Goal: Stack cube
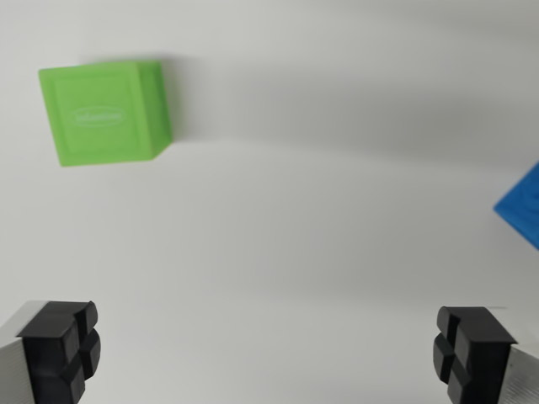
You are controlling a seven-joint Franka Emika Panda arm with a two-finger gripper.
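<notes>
Jaws wide apart; green cube [105,113], blue cube [522,206].

Green cube [105,114] smooth plastic; claw pads [61,352] matt black rubber.

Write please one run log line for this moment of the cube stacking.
phase: approach | gripper: open, empty | green cube: on white surface, upper part of the wrist view's left | blue cube: cut off at the wrist view's right edge | stack: not yet done
</notes>
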